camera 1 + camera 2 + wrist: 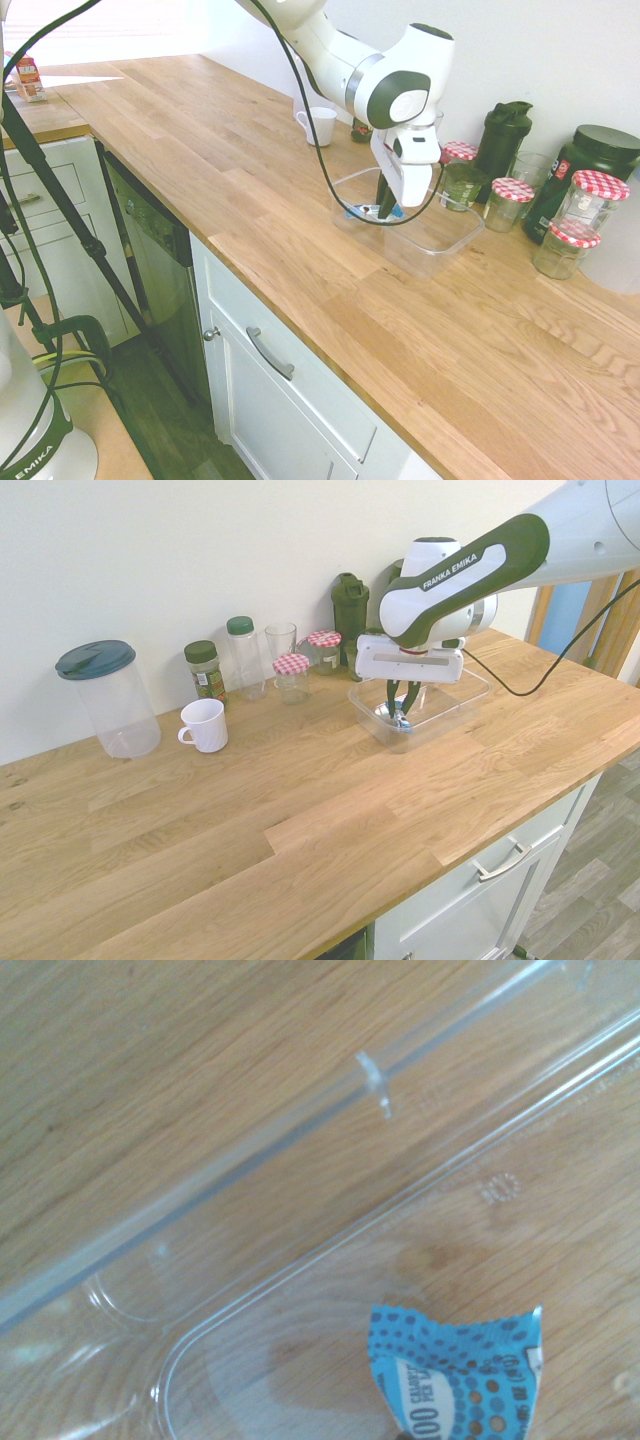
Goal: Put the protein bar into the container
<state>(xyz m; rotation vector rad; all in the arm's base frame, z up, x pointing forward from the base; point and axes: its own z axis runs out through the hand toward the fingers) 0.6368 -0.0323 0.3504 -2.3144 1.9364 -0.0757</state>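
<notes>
Now the tool [386, 208] is letting go of the protein bar [458, 1375], hanging straight down inside the container [440, 250], just above its floor.

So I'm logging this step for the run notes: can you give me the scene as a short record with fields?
surface: wooden countertop
container: clear tub on the counter, in front of the jars
protein bar: blue wrapper inside the tub, between the claw's fingers
claw: opening to let go of the protein bar, pointing straight down into the tub
release: under way
nearby: red-checked jars, white mug, dark shaker bottle
</notes>
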